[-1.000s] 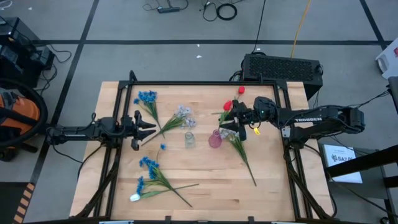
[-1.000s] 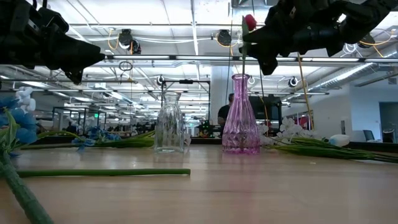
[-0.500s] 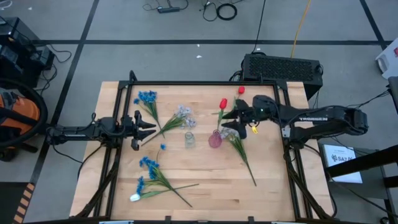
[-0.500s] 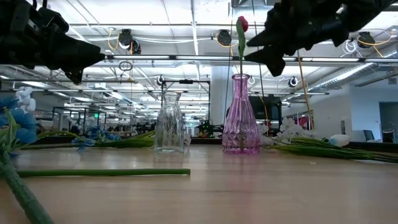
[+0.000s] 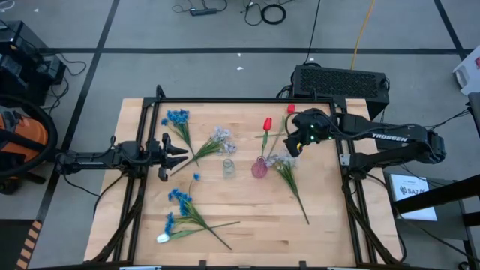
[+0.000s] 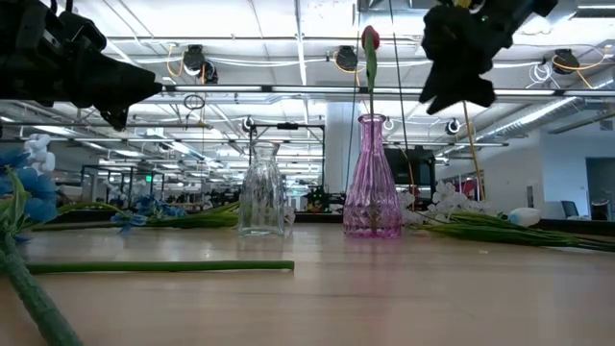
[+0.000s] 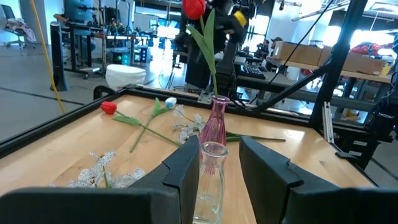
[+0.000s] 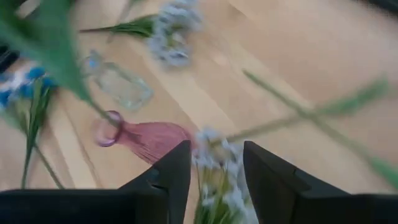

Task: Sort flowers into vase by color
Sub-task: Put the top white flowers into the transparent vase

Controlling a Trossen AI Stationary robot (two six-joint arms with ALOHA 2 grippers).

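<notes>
A: Spanning most of the high view, the wooden table (image 5: 247, 225) carries everything. Where are the arms?

B: The left gripper (image 5: 178, 151) waits at the table's left edge, fingers parted, holding nothing. The right gripper (image 5: 294, 142) hangs above the table, just right of the pink vase (image 5: 259, 168), fingers apart and empty.

A: And the flowers?

B: A red tulip (image 6: 370, 38) stands upright in the pink vase, free of the gripper. The clear vase (image 6: 260, 200) beside it is empty. Blue sprays (image 5: 182, 208) lie near the front, another blue spray (image 5: 178, 119) and a lavender-white spray (image 5: 220, 138) at back left, a white spray (image 5: 283, 166) right of the pink vase.
</notes>
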